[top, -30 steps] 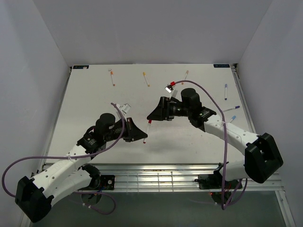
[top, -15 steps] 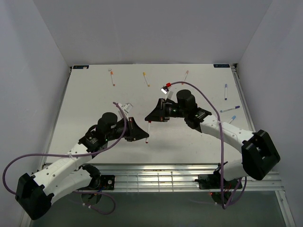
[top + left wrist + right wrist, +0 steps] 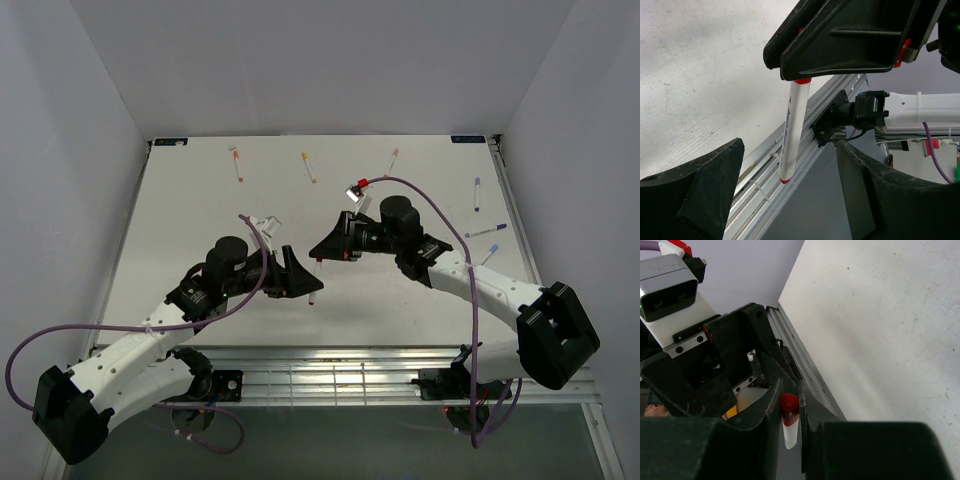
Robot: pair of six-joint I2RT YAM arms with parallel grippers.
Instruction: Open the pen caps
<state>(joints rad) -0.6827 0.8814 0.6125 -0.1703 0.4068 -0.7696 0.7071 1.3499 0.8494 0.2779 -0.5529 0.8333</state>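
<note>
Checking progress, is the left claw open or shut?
Left claw open: fingers apart either side of the pen, which the right claw holds.

Red cap (image 3: 802,80) tops a near-upright pen (image 3: 794,130), pinched in the right hand (image 3: 320,256). An orange cap (image 3: 236,156), a purple cap (image 3: 477,182) and a blue cap (image 3: 499,227) lie far off on the worktop (image 3: 200,220), all fitted.

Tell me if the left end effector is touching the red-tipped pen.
Apart. Left wrist view shows the pen hanging between the open fingers of the left end effector, gaps on both sides.
</note>
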